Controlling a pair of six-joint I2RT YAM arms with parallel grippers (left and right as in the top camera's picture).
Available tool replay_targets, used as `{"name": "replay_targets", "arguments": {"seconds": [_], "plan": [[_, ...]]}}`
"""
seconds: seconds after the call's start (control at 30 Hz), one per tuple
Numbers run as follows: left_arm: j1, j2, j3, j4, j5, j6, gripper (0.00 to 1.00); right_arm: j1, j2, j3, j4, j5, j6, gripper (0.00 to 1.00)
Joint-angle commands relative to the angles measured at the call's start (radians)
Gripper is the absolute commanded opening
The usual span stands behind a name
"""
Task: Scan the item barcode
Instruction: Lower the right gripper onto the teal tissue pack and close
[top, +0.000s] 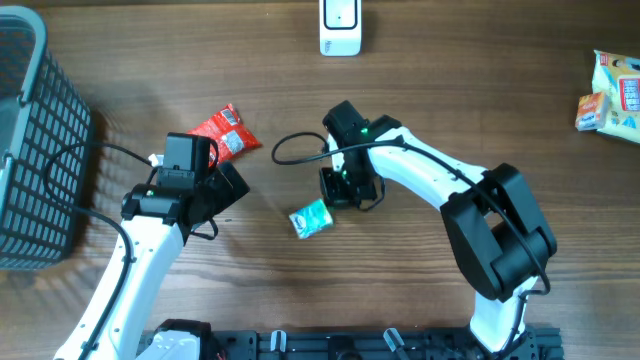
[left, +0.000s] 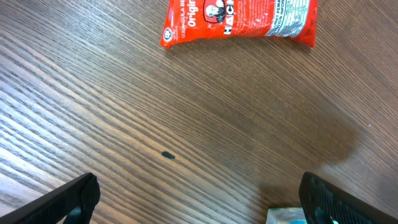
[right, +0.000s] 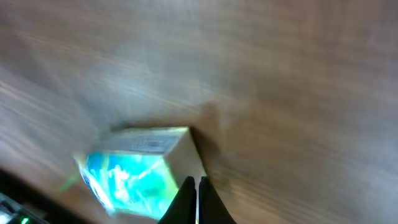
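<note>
Likely the biggest risk is a missed grab. The right gripper (right: 194, 186) shows its fingers pressed together with nothing visible between them, and the teal box (right: 140, 168) sits just to their left, its corner at the fingertips. If the arm lifts now, I judge the box would be left on the table (top: 450, 60). It could also get nudged and spun so its barcode faces away from the scanner (top: 340, 27). The wrist picture is blurred, so a thin pinch on an edge cannot be ruled out. From overhead, the box lies on the wood just below and left of the right gripper, well apart from the scanner at the far edge. The left gripper (left: 199, 193) hangs with its fingers wide apart and empty, the red snack bag (left: 239, 22) beyond it.
</note>
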Motion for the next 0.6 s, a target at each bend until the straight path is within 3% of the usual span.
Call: {"name": "replay_targets", "arguments": {"seconds": [0.0, 0.13, 0.27, 0.3, 0.33, 0.37, 0.47, 0.57], "plan": [[0.004, 0.007, 0.003, 0.002, -0.017, -0.010, 1.00, 0.005, -0.005, 0.006, -0.074, -0.048, 0.048, 0.04], [0.004, 0.007, 0.003, 0.002, -0.017, -0.010, 1.00, 0.007, -0.067, 0.006, -0.123, -0.065, -0.035, 0.04], [0.004, 0.008, 0.003, 0.002, -0.013, -0.010, 1.00, 0.007, -0.131, 0.007, -0.050, -0.025, -0.095, 0.07], [0.003, 0.008, 0.003, 0.002, -0.002, -0.010, 1.00, 0.007, -0.138, 0.007, -0.012, -0.006, -0.108, 0.17], [0.003, 0.008, 0.003, 0.002, 0.048, -0.010, 0.98, 0.007, -0.139, 0.007, 0.058, 0.014, -0.137, 0.38], [0.003, 0.008, 0.003, 0.002, 0.087, -0.010, 0.95, 0.007, -0.139, 0.007, 0.096, 0.017, -0.159, 0.49], [-0.001, 0.008, -0.003, 0.002, 0.168, -0.010, 0.87, 0.010, -0.136, 0.006, 0.190, 0.013, -0.228, 0.62], [-0.020, 0.008, -0.016, 0.003, 0.170, -0.010, 0.85, 0.013, -0.135, 0.006, 0.238, 0.013, -0.268, 0.67]]}}
